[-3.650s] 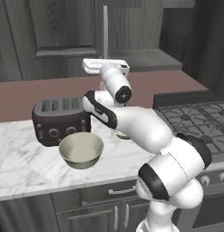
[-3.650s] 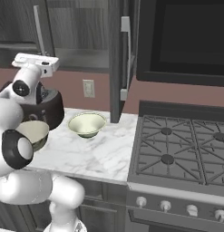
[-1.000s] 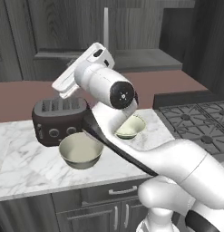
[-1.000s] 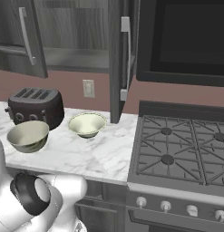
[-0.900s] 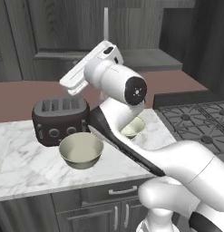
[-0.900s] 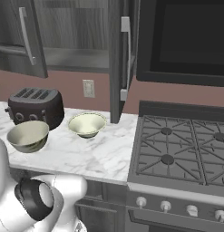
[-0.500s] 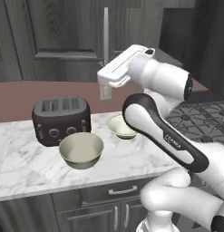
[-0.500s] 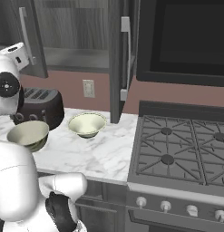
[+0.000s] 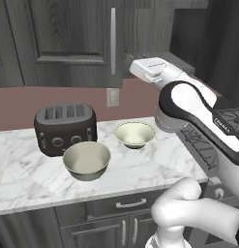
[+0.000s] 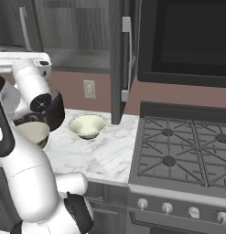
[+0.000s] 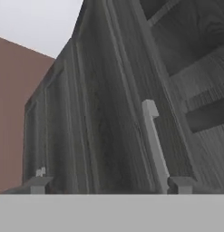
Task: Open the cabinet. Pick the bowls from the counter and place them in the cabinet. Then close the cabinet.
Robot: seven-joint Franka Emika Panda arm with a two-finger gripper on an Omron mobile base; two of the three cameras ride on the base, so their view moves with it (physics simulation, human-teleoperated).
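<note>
Left base view: both bowls sit empty on the counter (image 9: 24, 179), larger bowl (image 9: 86, 161) before the toaster (image 9: 66, 128), smaller bowl (image 9: 134, 134) right of it. Cabinet (image 9: 67, 43) above. Gripper (image 11: 109, 185) jaws wide, holding nothing, near handle (image 11: 154, 145).
</note>
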